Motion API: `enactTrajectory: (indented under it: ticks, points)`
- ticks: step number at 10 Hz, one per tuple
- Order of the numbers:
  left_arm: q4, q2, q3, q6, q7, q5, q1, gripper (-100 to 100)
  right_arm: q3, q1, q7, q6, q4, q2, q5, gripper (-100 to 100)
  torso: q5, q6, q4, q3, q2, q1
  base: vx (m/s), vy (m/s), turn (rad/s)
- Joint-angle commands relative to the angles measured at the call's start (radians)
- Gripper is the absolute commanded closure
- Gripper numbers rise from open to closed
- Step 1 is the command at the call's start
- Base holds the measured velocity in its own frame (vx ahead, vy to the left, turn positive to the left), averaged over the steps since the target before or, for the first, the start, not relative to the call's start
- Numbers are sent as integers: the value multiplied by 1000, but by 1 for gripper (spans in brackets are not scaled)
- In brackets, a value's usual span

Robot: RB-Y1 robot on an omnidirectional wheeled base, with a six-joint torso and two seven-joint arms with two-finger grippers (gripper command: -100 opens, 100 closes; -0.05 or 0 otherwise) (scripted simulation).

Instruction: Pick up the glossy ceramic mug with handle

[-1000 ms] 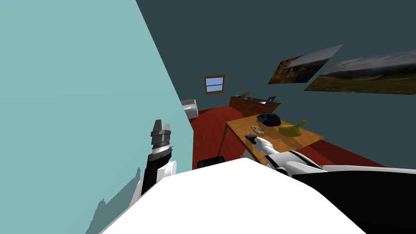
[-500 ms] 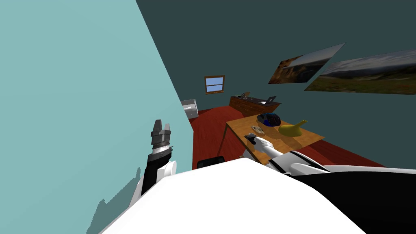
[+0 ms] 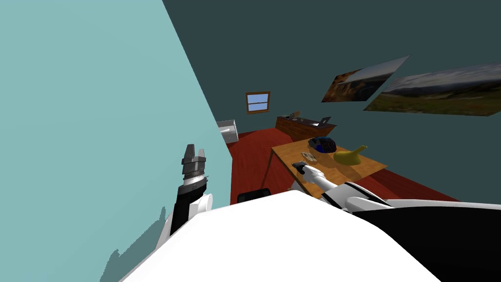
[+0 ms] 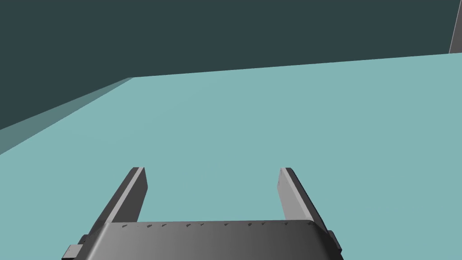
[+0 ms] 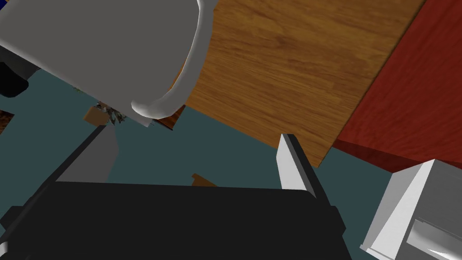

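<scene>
The mug (image 5: 113,45) is plain grey with a curved handle (image 5: 189,76) and looms close ahead of my right gripper (image 5: 198,153). That gripper is open; its fingers (image 5: 293,162) hold nothing, and the handle's lower end hangs just beyond the gap, nearer the other finger. In the head view my right gripper (image 3: 297,166) reaches over the near edge of the wooden table (image 3: 367,169), beside a small pale object (image 3: 308,155). My left gripper (image 3: 194,152) is raised by the teal wall, open and empty (image 4: 212,189).
On the table stand a dark blue rounded object (image 3: 323,144) and a yellow long-necked vessel (image 3: 348,155). A white cabinet (image 3: 227,131) stands by the wall corner on the red floor, and a dark low cabinet (image 3: 303,126) stands at the back.
The whole head picture has shifted slightly, so my head has moved a little. My right hand has edged a touch further over the table. The left arm is unchanged.
</scene>
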Motion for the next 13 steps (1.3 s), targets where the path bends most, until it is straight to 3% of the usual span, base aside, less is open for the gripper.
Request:
enactTrajectory:
  ticks: [1,2,3,7,8,9,10,12,13]
  points:
    - [0,0,0,0,0,0,0,0,0,8,7,28,-27,20,7,-100,0,0,0,0,0,0,42,-117,-12]
    - [0,0,0,0,0,0,0,0,5,6,5,17,-19,11,0,-100,0,0,0,0,-1,-1,20,-47,5]
    - [0,0,0,0,0,0,0,0,7,7,5,22,-23,11,-1,100,0,0,0,0,0,3,4,-13,-10]
    - [0,0,0,0,0,0,0,0,1,4,5,28,-22,-1,-1,100,-8,-5,-4,-3,-2,5,1,-8,-11]
    - [0,0,0,0,0,0,0,0,1,4,5,28,-22,-1,-1,0,-8,-5,-4,-3,-3,5,0,0,0]
    - [0,0,0,0,0,0,0,0,-4,8,12,41,-36,35,16,100,-8,-5,-4,-3,-3,5,9,-33,2]
    - [0,0,0,0,0,0,0,0,1,8,12,41,-36,35,-2,100,-11,-7,-5,-4,-3,4,10,-36,9]
    - [0,0,0,0,0,0,0,0,-4,8,12,41,-36,35,16,100,-14,-9,-7,-7,-7,2,1,-5,8]
    - [0,0,0,0,0,0,0,0,5,9,3,15,-19,5,-2,100,-15,-9,-7,-7,-7,2,-23,67,35]
